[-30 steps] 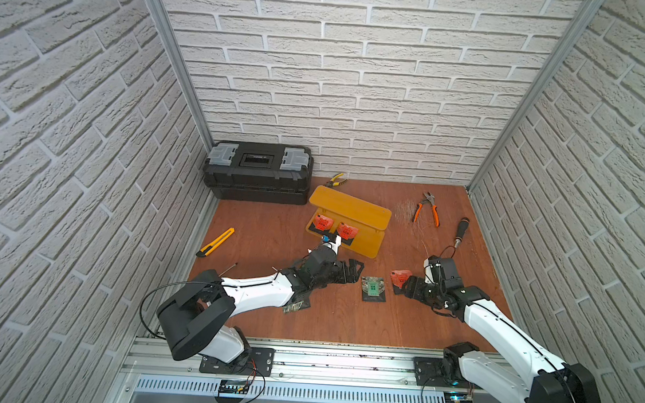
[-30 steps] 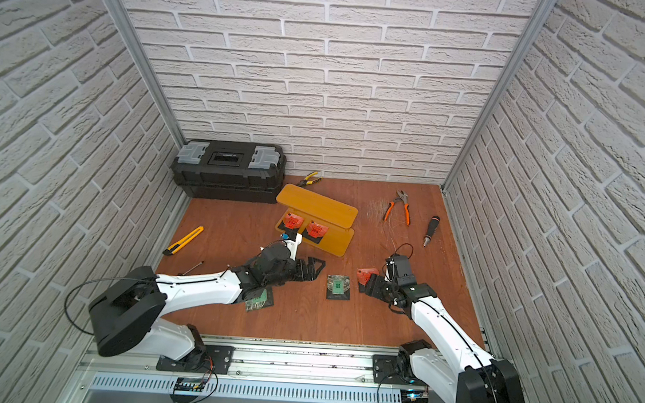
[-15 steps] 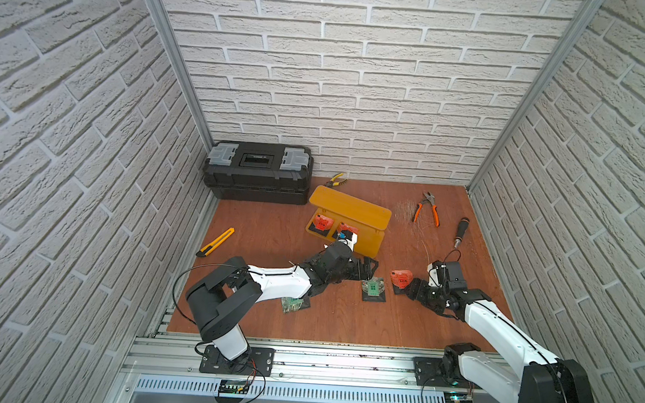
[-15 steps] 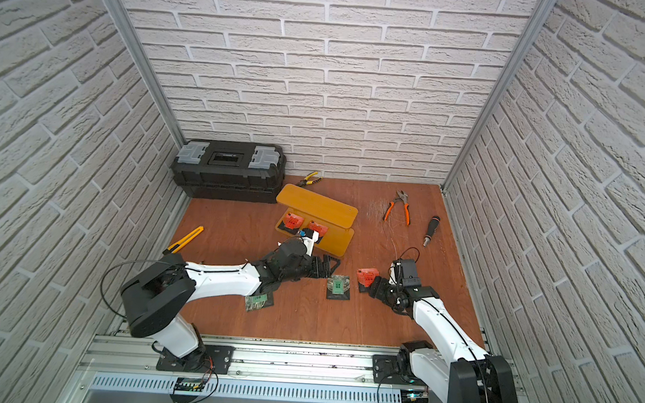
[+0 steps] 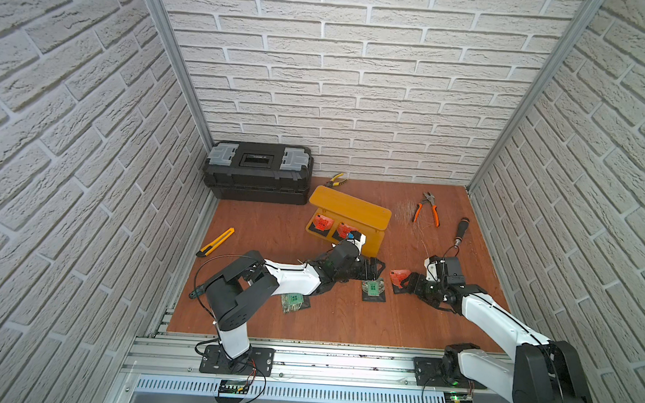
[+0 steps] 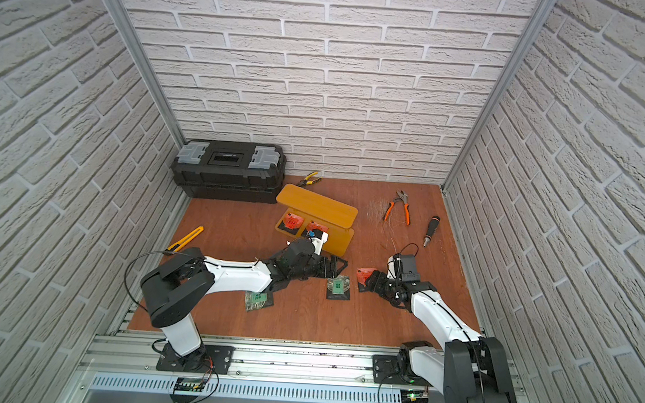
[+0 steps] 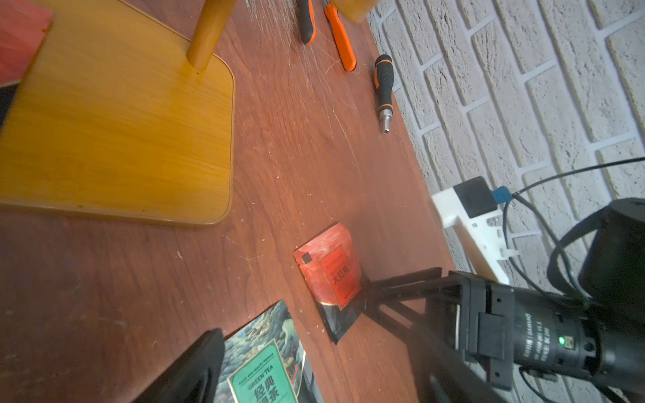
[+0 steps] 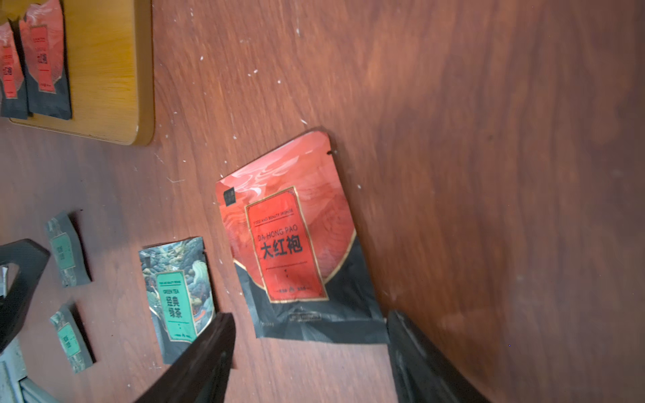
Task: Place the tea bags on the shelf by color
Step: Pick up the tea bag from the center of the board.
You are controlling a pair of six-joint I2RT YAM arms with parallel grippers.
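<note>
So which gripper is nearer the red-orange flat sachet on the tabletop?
Right. The right gripper, jaws open, flanks the red-orange sachet; the left gripper is beside a green mottled sachet.

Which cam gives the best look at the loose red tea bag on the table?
Right wrist: the red tea bag is large near the middle, label readable. Left wrist shows it smaller and slanted. In both top views it is only a small red patch.

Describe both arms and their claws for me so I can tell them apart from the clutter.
Both arms match: the left arm and right arm have white links with bulky black joint housings and thin black cables looping outside. The left claw and right claw are black with open truss-like fingers. A green light glows on the right wrist motor.
</note>
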